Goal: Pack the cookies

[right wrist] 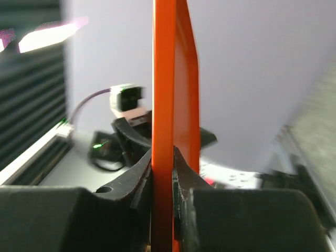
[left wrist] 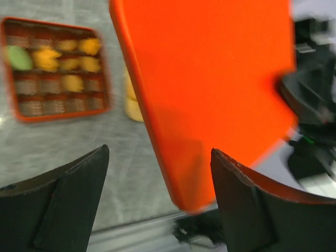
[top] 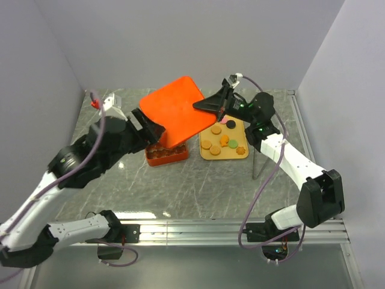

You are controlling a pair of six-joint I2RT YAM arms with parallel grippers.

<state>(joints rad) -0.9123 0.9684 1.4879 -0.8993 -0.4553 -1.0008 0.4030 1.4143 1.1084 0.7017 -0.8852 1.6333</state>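
Grey marble tabletop (top: 198,186): right gripper (right wrist: 163,157) clamps the flat orange-red square lid (top: 174,111) by its right edge; left gripper (left wrist: 160,157) gapes empty. Lid may pivot onto cookies (left wrist: 79,64) in the gridded orange-red box (top: 165,159) below.

Table (top: 198,186): grey, marble-veined top with white streaks; a bright patch of reflected light lies near its front edge. Back wall (top: 180,36), left wall (top: 30,90) and right wall (top: 355,72): plain, pale, matte, enclosing the table on three sides. Rail (top: 192,232): ribbed aluminium, along the near edge. Metal strip (top: 299,117): along the right edge. Lighting even, shadows soft.
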